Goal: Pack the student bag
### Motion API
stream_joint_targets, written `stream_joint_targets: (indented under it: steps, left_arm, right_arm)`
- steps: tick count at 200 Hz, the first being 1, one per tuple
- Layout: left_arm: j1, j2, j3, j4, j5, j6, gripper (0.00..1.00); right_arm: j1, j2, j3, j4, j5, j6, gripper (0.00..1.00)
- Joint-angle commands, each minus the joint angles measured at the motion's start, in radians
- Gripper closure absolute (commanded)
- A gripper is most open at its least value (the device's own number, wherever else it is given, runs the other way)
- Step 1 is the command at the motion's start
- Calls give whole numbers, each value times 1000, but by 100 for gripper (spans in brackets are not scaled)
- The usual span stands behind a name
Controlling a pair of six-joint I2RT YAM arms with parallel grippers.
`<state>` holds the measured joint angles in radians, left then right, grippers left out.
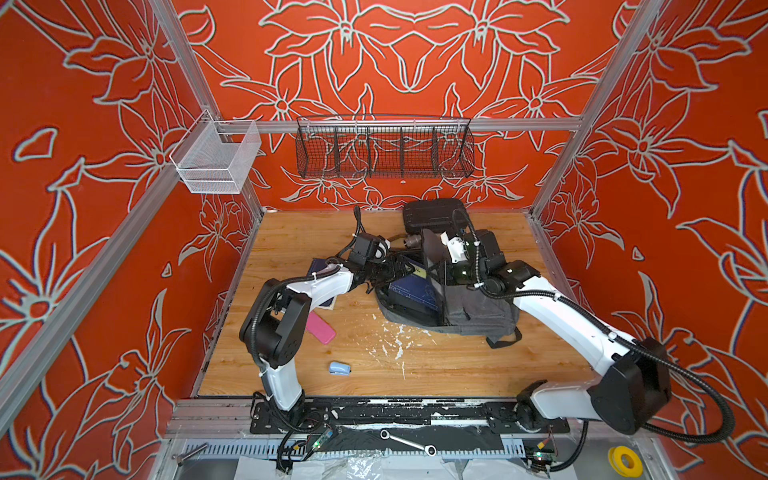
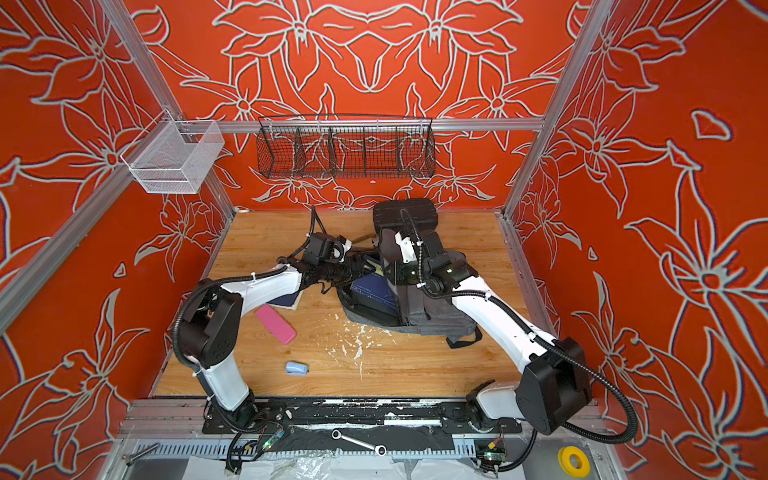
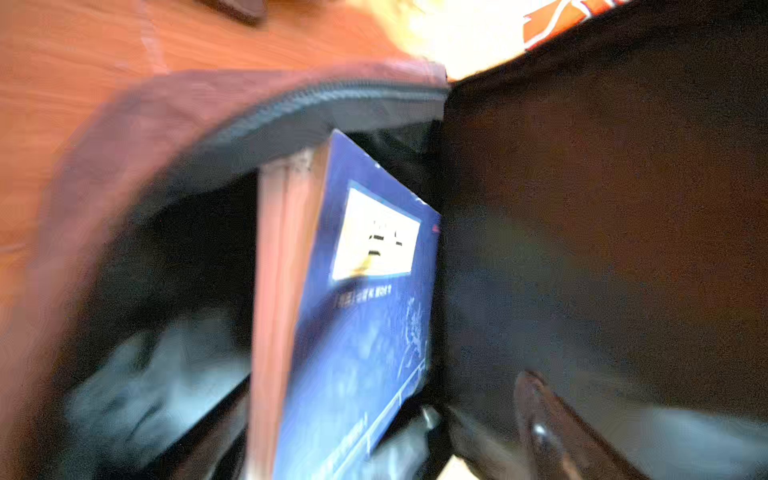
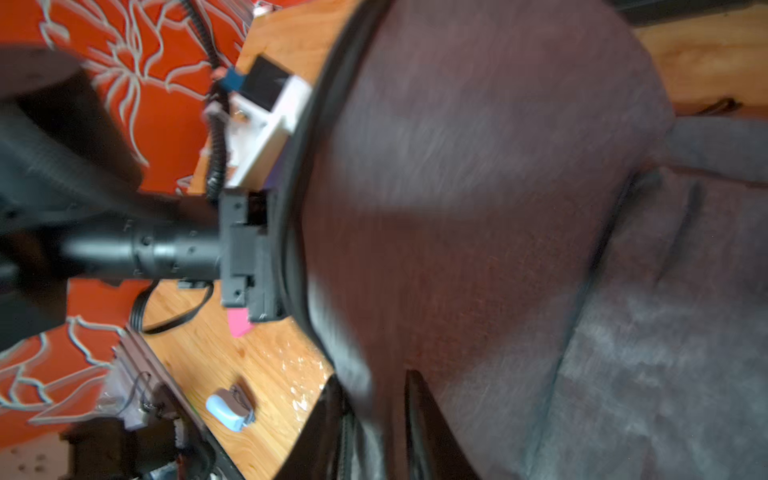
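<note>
- Bag [image 1: 478,316]: lies on the table [image 1: 478,374] at 3 o'clock from centre, mouth towards 9 o'clock, blue book [image 1: 409,291] partly inside.
- Advice: the right gripper [image 4: 370,374], at the raised flap [image 1: 432,249], should hold it high; the left gripper [image 1: 405,271] should seat the book fully.
- Unclear: blur and fabric hide whether either gripper's fingers are grasping or released.

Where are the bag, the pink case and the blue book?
bag [image 1: 478,309]: in a top view, grey side fabric.
pink case [image 1: 321,328]: in a top view, its middle.
blue book [image 3: 365,332]: left wrist view, its cover.
</note>
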<state>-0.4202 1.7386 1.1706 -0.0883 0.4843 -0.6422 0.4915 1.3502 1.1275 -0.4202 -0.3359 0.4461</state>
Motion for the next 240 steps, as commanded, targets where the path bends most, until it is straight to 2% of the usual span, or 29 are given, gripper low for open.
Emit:
stream_joint_targets:
  steps: [1,25,49,75,95,120,161,200,240]
  left_arm:
    - [80,-174,41,-152,-85,121,5]
    - [237,-267,34,-292,-53,184,5]
    - [399,-322,20,-398,-79,234,5]
    - [580,-268,15,-465,-37,235,8]
    - [666,-183,31,-488,13,248,13]
    - [703,-94,57,-506,5,272,15]
    - [743,38,118,-546,-30,334,19]
    - [747,130,150,-574,-23,359,21]
    - [748,156,151,-564,0,363,22]
  right_arm:
    - [10,4,62,-20,37,3,54]
    - [52,71,139,-43,81,0,44]
    - [128,192,225,4,90,43,41]
    - [220,391,390,32,40,93,40]
    - [269,564,508,77,-16,147,39]
    - [304,762,655,105,-72,212,39]
    - [348,993,854,103,-61,289,38]
    - [357,1106,940,114,-39,356,39]
    - [358,1156,977,167,-42,400,42]
